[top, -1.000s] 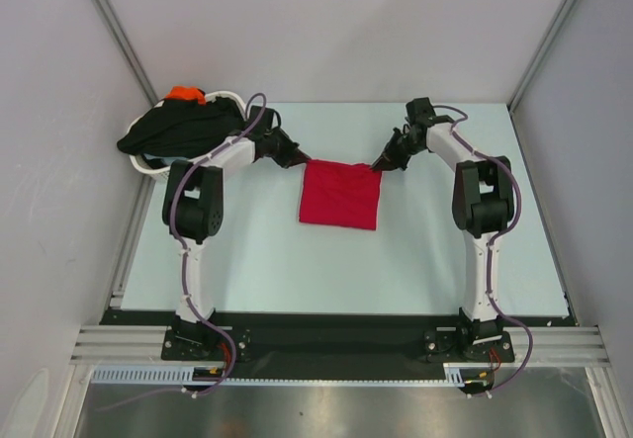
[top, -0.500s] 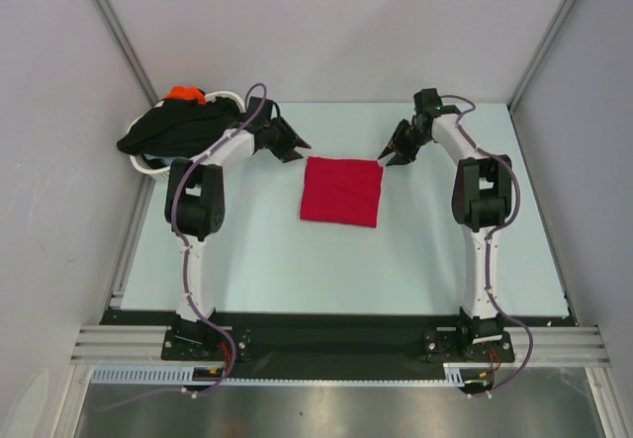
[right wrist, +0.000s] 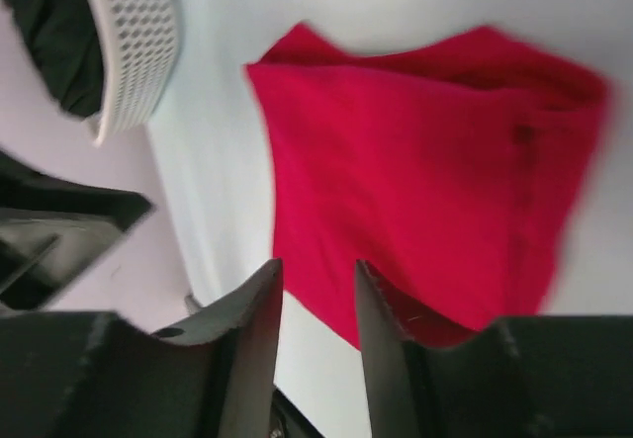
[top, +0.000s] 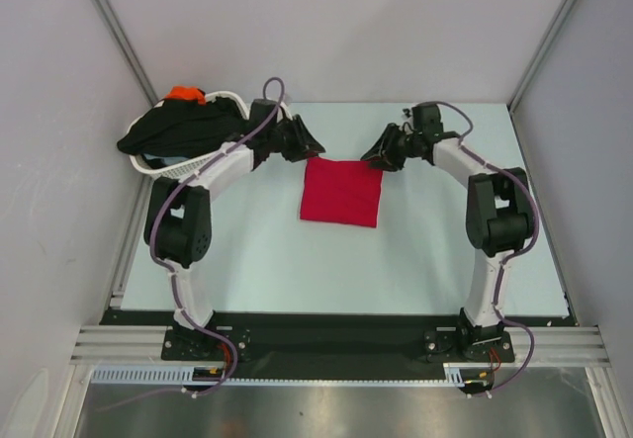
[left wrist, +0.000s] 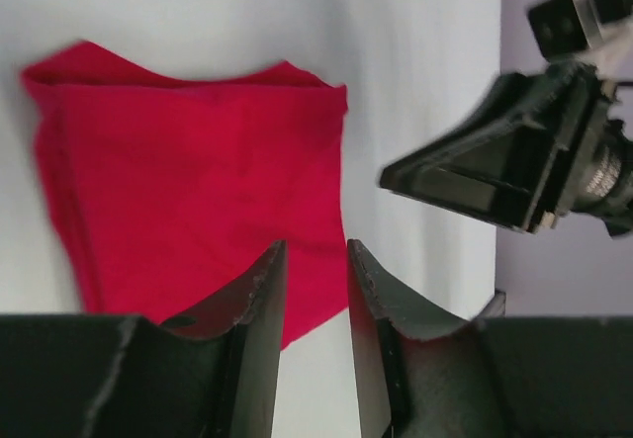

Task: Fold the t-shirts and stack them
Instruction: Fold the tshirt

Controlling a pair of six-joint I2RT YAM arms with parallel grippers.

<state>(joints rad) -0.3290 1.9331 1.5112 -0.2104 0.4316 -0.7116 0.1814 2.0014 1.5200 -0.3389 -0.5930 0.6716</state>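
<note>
Red t-shirt (top: pixel 340 192) lies folded into a square on the table (top: pixel 425 250), centre of the top view. A second ago both claws pinched its far corners; both have since let go. Left gripper (top: pixel 313 147) and right gripper (top: pixel 370 154) hover just off those corners, jaws apart, nothing held. Judgement: this fold looks finished. Black t-shirt (top: pixel 183 127) and orange t-shirt (top: pixel 184 93) wait in the basket (top: pixel 139 165), upper left.

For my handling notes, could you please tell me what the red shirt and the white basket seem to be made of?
Red t-shirt: soft matte cloth, perhaps cotton; it lies folded flat with limp, wavy edges. White basket: apparently stiff plastic, slightly glossy; its wall is a regular holed lattice.
</note>
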